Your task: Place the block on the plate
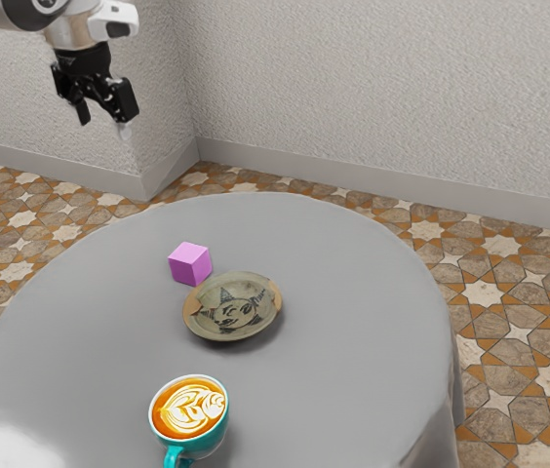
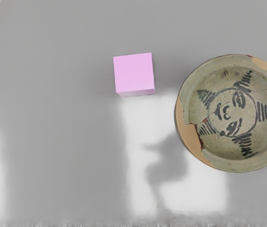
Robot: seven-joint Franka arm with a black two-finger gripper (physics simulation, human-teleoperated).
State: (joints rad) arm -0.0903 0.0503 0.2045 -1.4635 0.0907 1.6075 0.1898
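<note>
Neighbouring one plate [image 2: 233, 113], one block [image 2: 134, 74].

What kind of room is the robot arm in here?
Perhaps a dining room or café corner, though simulated: a round table with a grey cover, a latte in a teal cup, and a patterned tile floor beside textured pale walls.

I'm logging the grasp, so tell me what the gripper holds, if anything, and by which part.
Nothing is held: the gripper is open with nothing between its fingers, and the block sits on the table beside the plate.
</note>
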